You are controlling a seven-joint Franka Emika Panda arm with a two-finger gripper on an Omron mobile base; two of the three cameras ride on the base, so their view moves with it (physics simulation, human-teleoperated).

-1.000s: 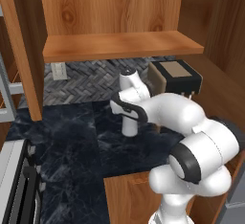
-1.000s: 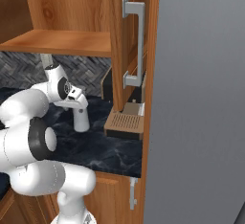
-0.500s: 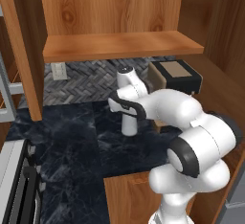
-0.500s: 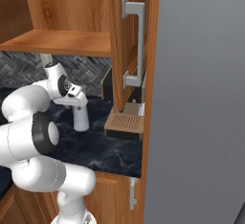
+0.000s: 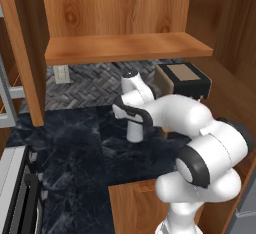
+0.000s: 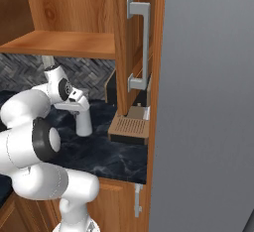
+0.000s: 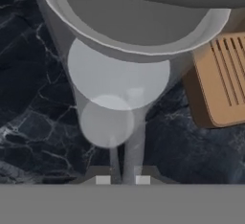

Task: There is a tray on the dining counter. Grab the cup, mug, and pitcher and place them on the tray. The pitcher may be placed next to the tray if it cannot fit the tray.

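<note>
1. Grey translucent pitcher [image 5: 134, 130] stands upright on black marble worktop [image 5: 75, 153], beside a slatted drip tray.
2. Hand [image 7: 123, 177] nearly closed, pinching the pitcher's handle [image 7: 134, 146] from above.

A counter [image 5: 75, 148] with a black, white-veined marble top on a wooden base is observed beneath a wooden shelf [image 5: 125, 48]. A pale grey translucent pitcher [image 5: 135, 129] is seen standing upright on it. At three o'clock of the pitcher, a brown slatted tray [image 6: 128, 127] is noted resting on the marble.
</note>
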